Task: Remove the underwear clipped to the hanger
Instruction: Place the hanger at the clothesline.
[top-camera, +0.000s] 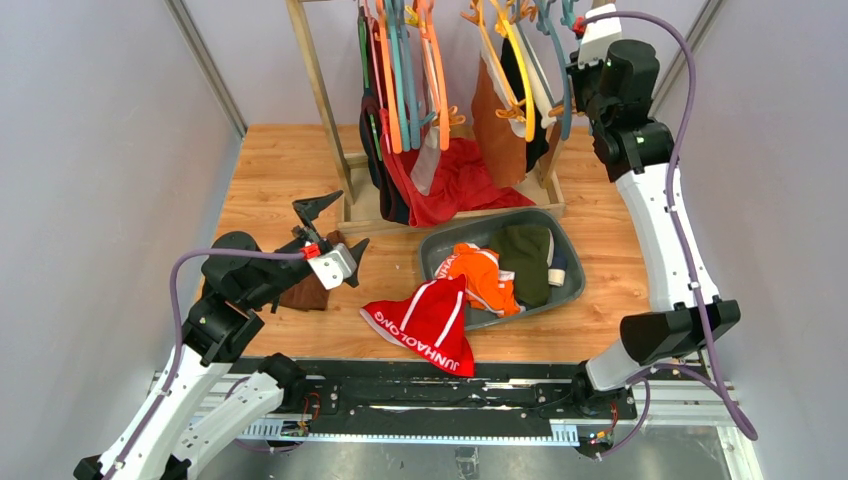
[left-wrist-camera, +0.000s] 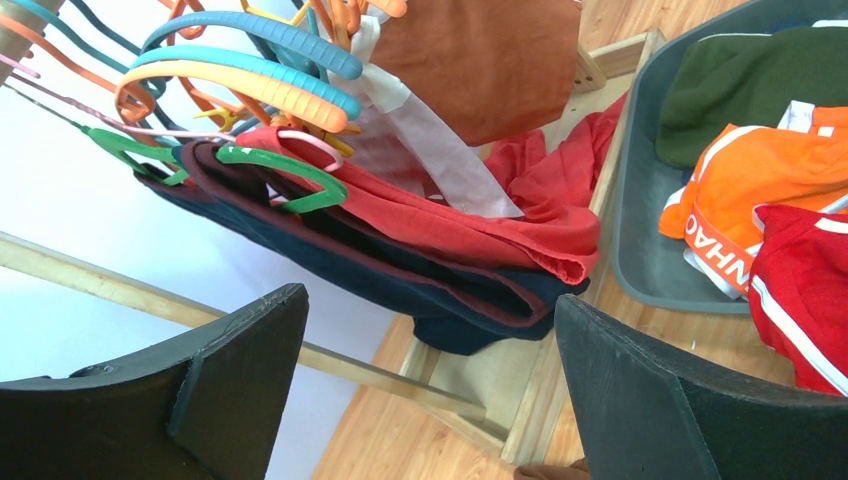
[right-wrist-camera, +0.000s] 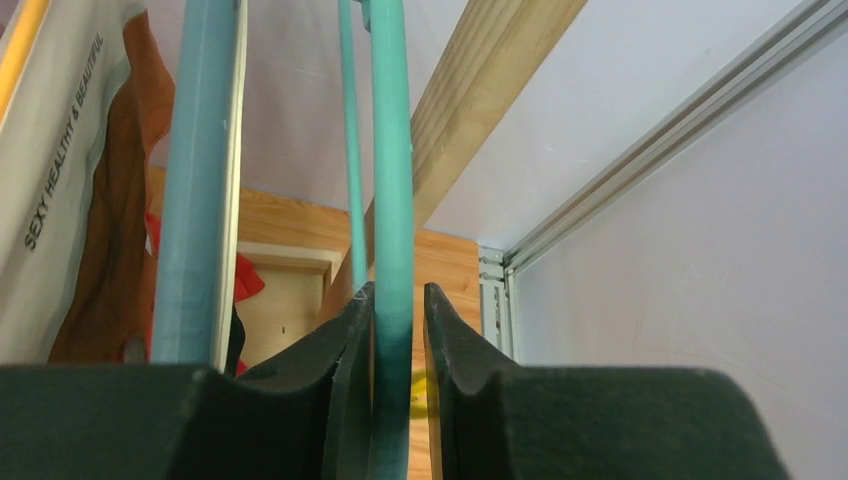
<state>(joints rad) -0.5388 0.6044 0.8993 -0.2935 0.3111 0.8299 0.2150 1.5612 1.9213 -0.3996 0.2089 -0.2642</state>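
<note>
The wooden worktop (top-camera: 280, 170) carries a rack (top-camera: 318, 90) at upper centre, where brown underwear (top-camera: 497, 130) hangs among coloured hangers. A red brief (top-camera: 430, 325) lies lower centre against the grey tub (top-camera: 575, 285). The right claw (right-wrist-camera: 395, 300), upper right, is opening around a teal hanger (right-wrist-camera: 390, 150). The left claw (top-camera: 335, 228), centre left, gapes wide.

right of left gripper (top-camera: 345, 222): bin (top-camera: 432, 258) on table (top-camera: 270, 170) | in bin: garments (top-camera: 525, 260) | over bin's near rim: briefs (top-camera: 430, 320) | under its wrist: cloth (top-camera: 305, 292) | beyond: rack (top-camera: 315, 80) | inside right gripper (right-wrist-camera: 392, 300): hanger (right-wrist-camera: 390, 150)
</note>
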